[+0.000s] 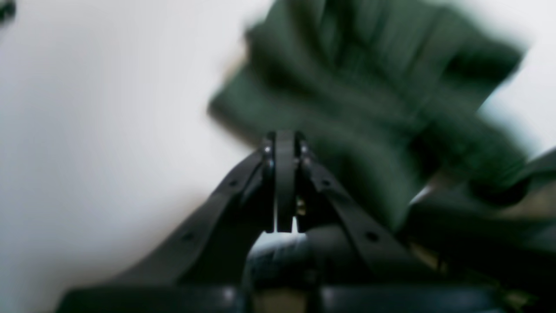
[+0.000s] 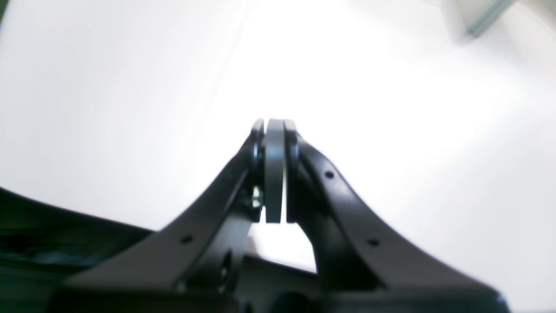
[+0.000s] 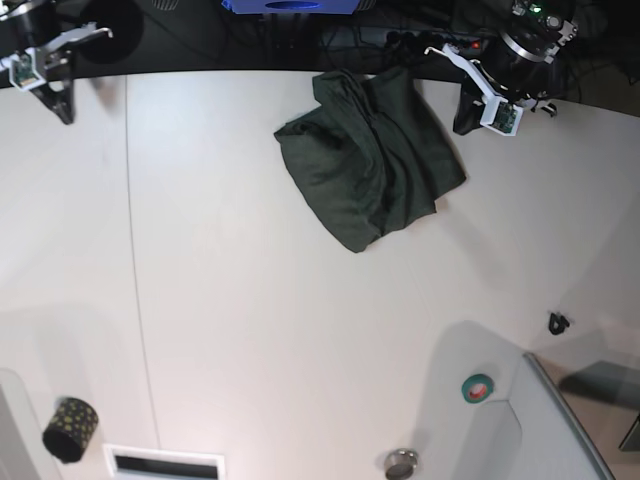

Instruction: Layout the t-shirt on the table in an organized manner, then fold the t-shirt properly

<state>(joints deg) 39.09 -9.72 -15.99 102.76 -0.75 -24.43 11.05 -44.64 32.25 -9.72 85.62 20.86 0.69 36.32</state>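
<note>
Left wrist view: black left gripper [image 1: 285, 143] is clenched, jaws pressed together, nothing between them. Just beyond the tips sits the rumpled dark green soft-fabric t-shirt [image 1: 365, 95], blurred, bunched in folds, lying on the smooth white table [image 1: 108, 108]. Gripper is apart from the cloth, not gripping it. Dark arm hardware fills the lower right of the frame.

Right wrist view: black right gripper [image 2: 275, 128] also clenched, pads together, empty. Only bright white tabletop ahead of it. A pale grey raised tray corner [image 2: 478, 17] shows top right, blurred. No shirt ahead of this gripper.

Base view: t-shirt is a crumpled heap near the far edge of the table, centre-right, not spread out, no fold done. Left gripper [image 3: 468, 120] hangs just beside the shirt's right side, near the far edge. Right gripper [image 3: 60, 105] is at the far left corner, well apart from the shirt. A thin seam line [image 3: 135, 250] runs down the left part of the table. Near edge: dark speckled cylinder [image 3: 69, 430] at left, round metal knob [image 3: 401, 463] at centre, green tape roll [image 3: 477, 386] and small black clip [image 3: 557, 322] at right, next to the grey tray.
</note>
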